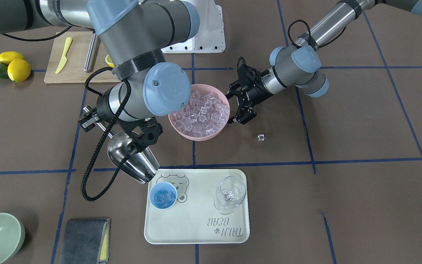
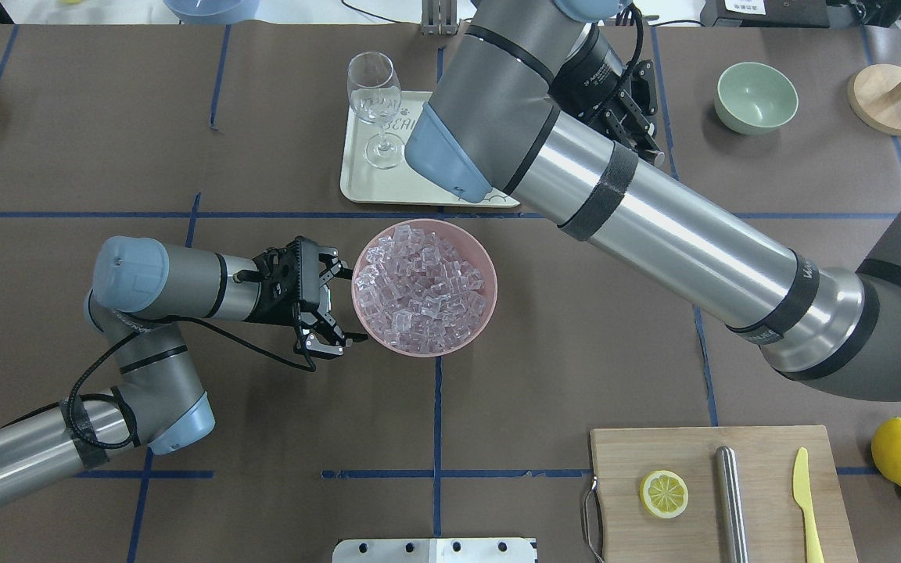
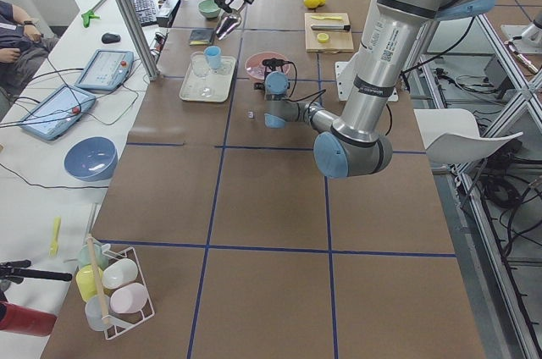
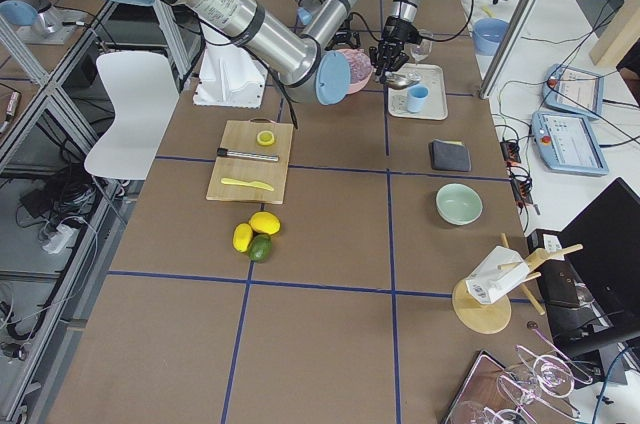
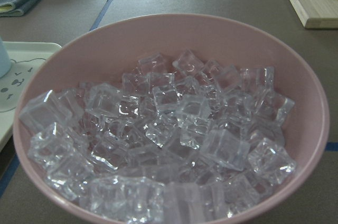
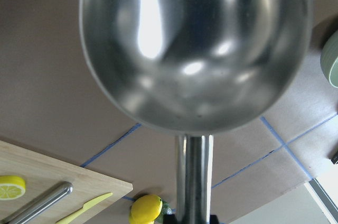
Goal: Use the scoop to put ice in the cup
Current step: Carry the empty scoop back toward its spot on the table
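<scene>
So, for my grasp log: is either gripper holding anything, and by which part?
The right gripper holds the scoop by its thin handle. The left gripper is open beside the bowl, holding nothing.

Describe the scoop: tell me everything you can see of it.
The scoop is shiny, mirror-bright stainless steel: a deep rounded trough on a thin straight handle. The right gripper is shut on the handle's far end, and nothing else visibly touches it. It hangs clear of the table, tilted, with its open mouth dipping toward the blue cup at a corner of the tray, just beside the rim. The cup holds a few ice cubes. No ice is left in the trough.
</scene>
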Robot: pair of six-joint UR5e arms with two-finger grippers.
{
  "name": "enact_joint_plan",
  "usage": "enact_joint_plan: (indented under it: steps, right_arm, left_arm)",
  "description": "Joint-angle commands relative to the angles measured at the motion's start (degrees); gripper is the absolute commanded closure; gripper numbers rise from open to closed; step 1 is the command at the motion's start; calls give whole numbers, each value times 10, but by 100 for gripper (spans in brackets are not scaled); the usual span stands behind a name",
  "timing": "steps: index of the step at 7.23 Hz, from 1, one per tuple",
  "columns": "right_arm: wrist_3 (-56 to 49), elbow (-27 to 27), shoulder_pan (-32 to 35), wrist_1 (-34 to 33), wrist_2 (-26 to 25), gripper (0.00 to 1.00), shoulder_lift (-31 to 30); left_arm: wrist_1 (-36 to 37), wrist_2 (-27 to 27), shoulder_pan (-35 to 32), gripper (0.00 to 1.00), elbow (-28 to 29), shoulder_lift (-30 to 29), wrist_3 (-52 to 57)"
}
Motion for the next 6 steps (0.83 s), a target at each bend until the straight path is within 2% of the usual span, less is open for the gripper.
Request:
enact_joint_plan:
  steps: [1,5,6]
  right_arm:
    - [-2,0,3,-4,0,100,0]
    - [-14,-2,5,-8,-5,100,2]
    - [-40,-8,6,-35,-23,100,15]
  left_arm:
    - [0,0,0,0,0,-1,0]
    - [0,0,0,0,0,-1,0]
    - [-1,0,0,0,-2,-1,0]
